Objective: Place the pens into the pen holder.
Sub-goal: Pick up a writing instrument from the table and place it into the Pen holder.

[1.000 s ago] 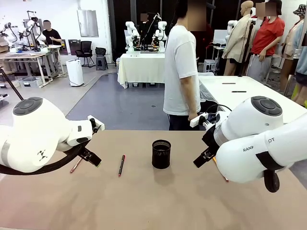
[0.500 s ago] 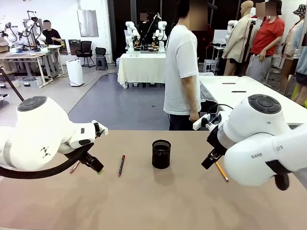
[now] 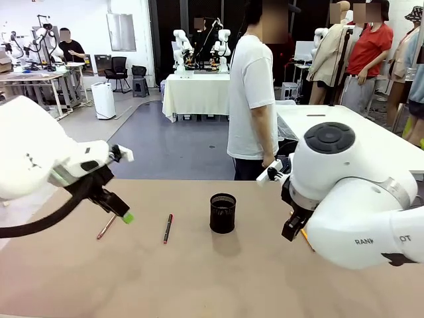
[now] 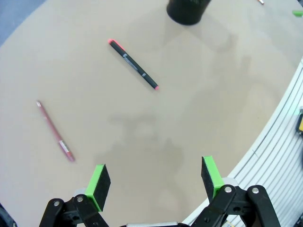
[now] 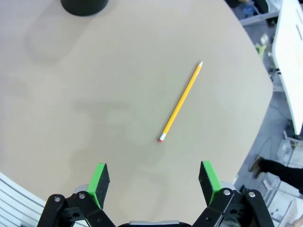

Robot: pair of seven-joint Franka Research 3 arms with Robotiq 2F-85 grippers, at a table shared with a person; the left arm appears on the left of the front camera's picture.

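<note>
As they shift above the table (image 3: 199, 278), left pincer (image 4: 154, 177) and right pincer (image 5: 151, 177) stay wide, empty.

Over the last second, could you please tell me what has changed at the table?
Both arms shifted; nothing was grasped or released. The left arm lifted and drew back toward its own side, the left gripper open near the pink pen and red-tipped pen. The right arm turned, the right gripper open above the pencil. These and the black mesh cup stayed put.
</note>
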